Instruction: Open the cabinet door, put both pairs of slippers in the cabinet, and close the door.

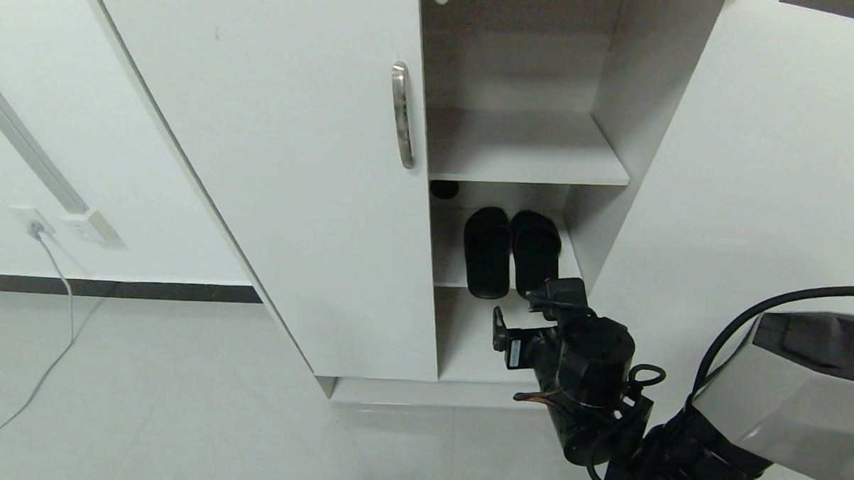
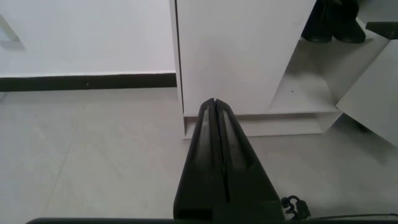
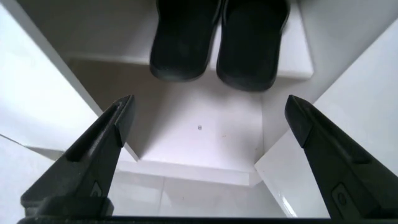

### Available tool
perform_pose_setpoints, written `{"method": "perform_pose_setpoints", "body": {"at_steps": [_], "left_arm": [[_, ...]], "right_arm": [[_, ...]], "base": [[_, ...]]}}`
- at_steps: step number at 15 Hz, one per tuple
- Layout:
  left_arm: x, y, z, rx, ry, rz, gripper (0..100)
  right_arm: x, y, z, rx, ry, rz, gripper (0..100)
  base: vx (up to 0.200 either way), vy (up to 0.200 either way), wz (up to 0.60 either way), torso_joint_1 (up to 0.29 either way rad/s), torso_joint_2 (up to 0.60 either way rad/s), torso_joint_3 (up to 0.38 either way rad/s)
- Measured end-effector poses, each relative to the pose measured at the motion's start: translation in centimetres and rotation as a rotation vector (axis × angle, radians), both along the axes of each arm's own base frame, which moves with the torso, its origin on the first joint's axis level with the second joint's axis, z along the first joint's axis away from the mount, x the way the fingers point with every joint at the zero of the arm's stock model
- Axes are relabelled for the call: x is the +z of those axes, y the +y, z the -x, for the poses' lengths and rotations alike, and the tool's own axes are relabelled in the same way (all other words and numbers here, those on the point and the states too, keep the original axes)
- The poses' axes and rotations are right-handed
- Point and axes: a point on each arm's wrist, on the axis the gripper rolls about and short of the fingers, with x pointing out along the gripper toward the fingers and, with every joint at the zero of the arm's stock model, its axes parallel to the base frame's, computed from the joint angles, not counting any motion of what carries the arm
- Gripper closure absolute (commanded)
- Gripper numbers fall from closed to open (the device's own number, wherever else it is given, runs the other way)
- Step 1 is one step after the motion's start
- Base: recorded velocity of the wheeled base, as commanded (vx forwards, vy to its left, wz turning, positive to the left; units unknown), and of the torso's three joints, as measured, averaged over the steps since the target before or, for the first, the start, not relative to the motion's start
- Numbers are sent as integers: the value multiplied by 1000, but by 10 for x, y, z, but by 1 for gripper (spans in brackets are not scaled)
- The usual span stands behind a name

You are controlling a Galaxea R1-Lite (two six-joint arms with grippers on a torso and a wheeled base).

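Progress: looked about half done. Found the cabinet (image 1: 523, 144) with its right door (image 1: 756, 173) open and one pair of slippers (image 1: 488, 251) on its middle shelf. Saw right gripper (image 3: 209, 107) just before the cabinet, jaws apart and empty, and left gripper (image 2: 213, 106) farther out, jaws together. Likely remained: second pair, closing door.

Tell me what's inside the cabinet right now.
One pair of black slippers sits side by side on the middle shelf, with a dark round thing behind. The closed left door covers the other half.
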Motion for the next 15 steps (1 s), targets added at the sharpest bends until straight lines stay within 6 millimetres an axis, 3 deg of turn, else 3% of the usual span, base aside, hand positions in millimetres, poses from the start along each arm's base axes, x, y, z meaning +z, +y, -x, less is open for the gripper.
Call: {"method": "perform_pose_setpoints", "body": {"at_steps": [8, 15], "left_arm": [[0, 0, 0, 0, 0, 0, 100], [0, 0, 0, 0, 0, 0, 100]], "right_arm": [[-2, -1, 1, 1, 8, 7, 0], [-6, -4, 3, 3, 21, 22, 0]], "base": [[0, 0, 0, 3, 3, 182], [0, 0, 0, 0, 0, 0]]}}
